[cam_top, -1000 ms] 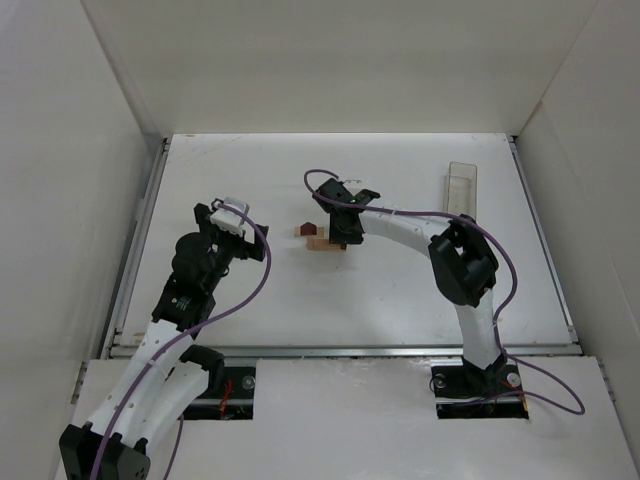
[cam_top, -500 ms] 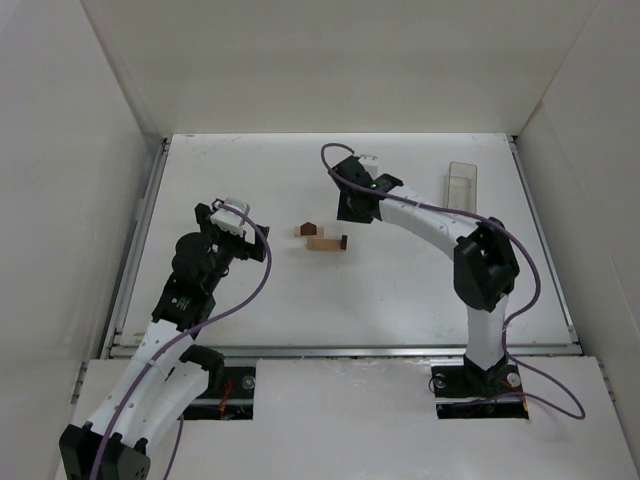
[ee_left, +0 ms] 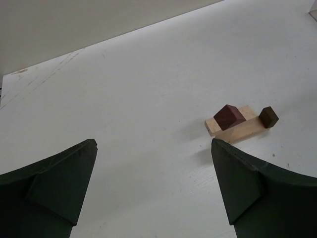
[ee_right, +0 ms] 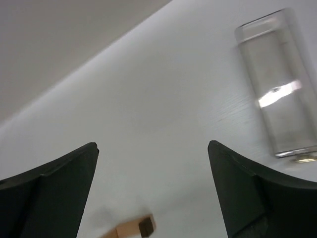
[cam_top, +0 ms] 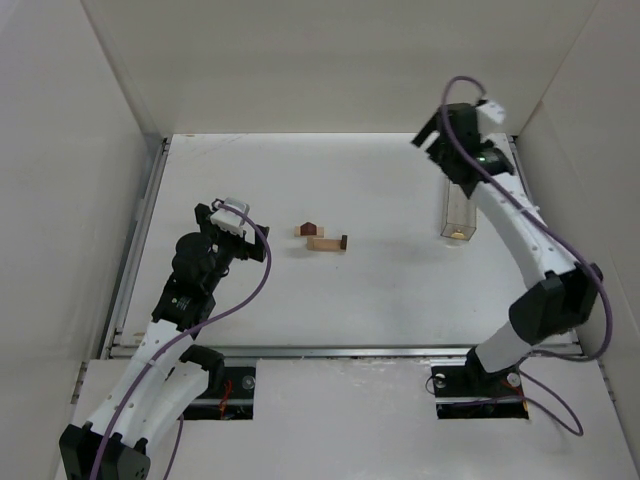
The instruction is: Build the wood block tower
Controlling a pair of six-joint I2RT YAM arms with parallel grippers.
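Lab test cell: white walls (cam_top: 330, 60) around white table (cam_top: 400, 290).

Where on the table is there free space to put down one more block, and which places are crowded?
Free: the wide patch between the wood blocks and the clear box, and the near strip of the table before the blocks. Crowded: beside the left gripper and the box.

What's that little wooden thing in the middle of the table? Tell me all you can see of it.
The wood block tower is just a low cluster on the white table, with nothing else touching it. A light tan bar lies flat; a dark reddish-brown roof-shaped block sits on or against it, I cannot tell which; a small dark brown cube stands at one end.
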